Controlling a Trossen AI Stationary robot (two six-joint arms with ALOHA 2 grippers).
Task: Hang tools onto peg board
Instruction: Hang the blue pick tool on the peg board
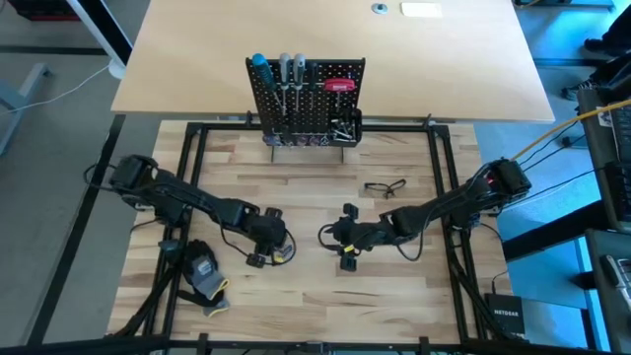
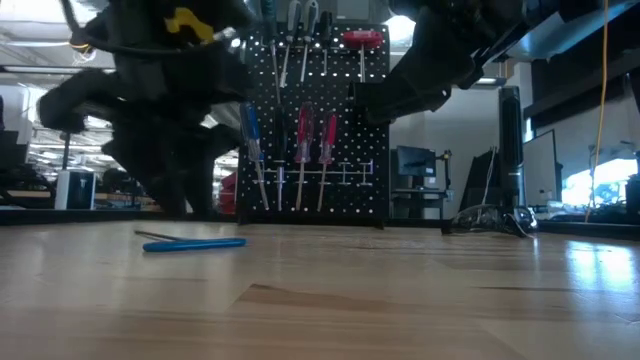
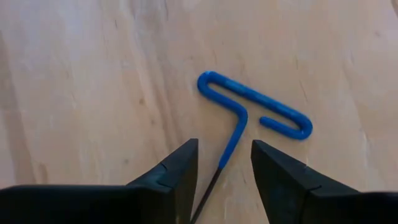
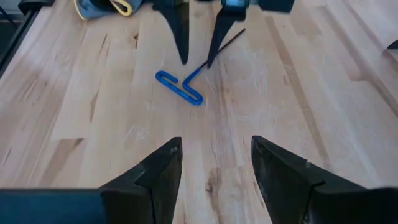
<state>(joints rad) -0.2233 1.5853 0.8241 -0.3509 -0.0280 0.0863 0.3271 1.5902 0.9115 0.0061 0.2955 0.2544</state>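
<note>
Blue T-handled key seen flat on worktop, free of any grip. Left gripper lowered over its shaft, fingers spread apart, one each side, not touching. Left arm reached in from left edge, elbow bent. Right gripper held raised, pointed toward key, fingers parted, nothing held. Peg board stood upright at worktop's far edge, screwdrivers hung on it.
</note>
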